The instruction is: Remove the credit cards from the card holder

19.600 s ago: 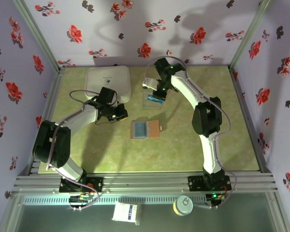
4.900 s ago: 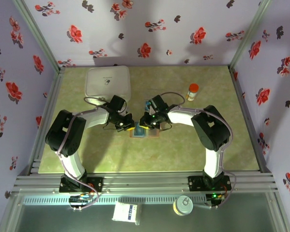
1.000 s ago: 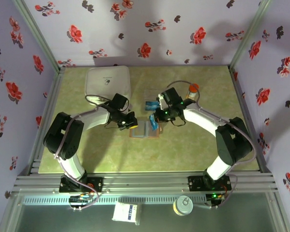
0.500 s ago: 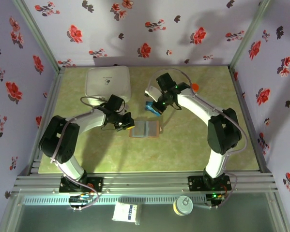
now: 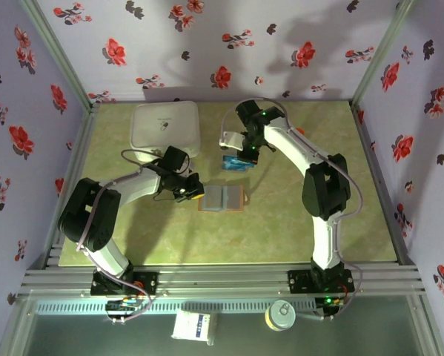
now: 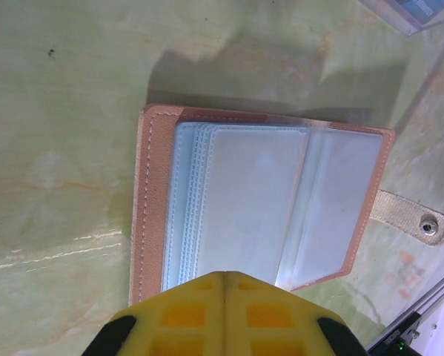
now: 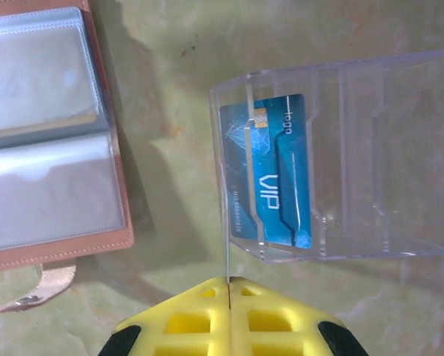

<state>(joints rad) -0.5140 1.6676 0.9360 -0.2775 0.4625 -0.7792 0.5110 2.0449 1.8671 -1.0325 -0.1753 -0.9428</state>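
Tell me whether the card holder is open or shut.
Open. The card holder lies spread flat on the table, clear sleeves facing up, its snap strap undone and sticking out sideways.

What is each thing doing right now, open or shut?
card holder: open, lying flat.
blue VIP card: lying inside the clear tray.
white box: closed.
left hand: shut, empty, at the card holder's edge.
right hand: shut on a thin card, seen edge-on.

The desk [image 5: 207, 241] is open along its near edge and right side. Obstacles: white box [image 5: 166, 126] at far-left corner, clear tray [image 7: 399, 148] and wallet [image 5: 223, 199] mid-desk.
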